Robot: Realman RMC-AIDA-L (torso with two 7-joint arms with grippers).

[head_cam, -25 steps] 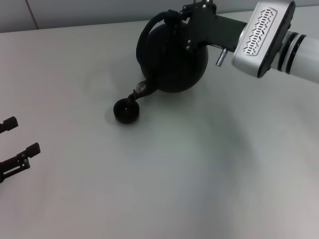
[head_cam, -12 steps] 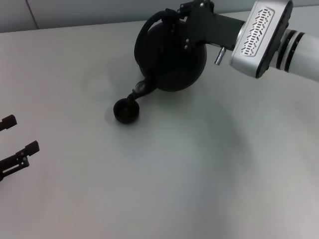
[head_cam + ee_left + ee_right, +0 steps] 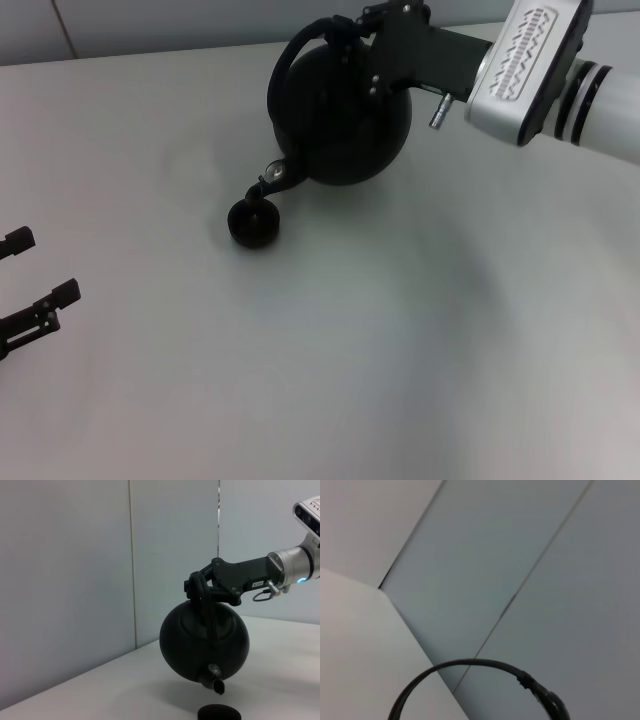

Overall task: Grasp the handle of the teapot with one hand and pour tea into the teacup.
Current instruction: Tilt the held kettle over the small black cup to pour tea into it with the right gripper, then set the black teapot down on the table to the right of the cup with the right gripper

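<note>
The round matte-black teapot (image 3: pixel 340 110) hangs in the air, tilted, with its short spout (image 3: pixel 268 183) pointing down just above the tiny dark teacup (image 3: pixel 253 224) on the table. My right gripper (image 3: pixel 350 30) is shut on the arched black handle (image 3: pixel 292 55) at the top of the pot. The left wrist view shows the same: the teapot (image 3: pixel 205 642) held off the table by its handle (image 3: pixel 205 597), and the teacup (image 3: pixel 219 713) below the spout. The right wrist view shows only part of the handle (image 3: pixel 470 670). My left gripper (image 3: pixel 30 285) is open and idle at the left edge.
The pale table (image 3: pixel 400 350) carries only the teacup. Grey wall panels (image 3: pixel 75 580) stand behind the table's far edge.
The teapot has barely moved, and its spout is still just above the teacup. The left arm has not moved.
</note>
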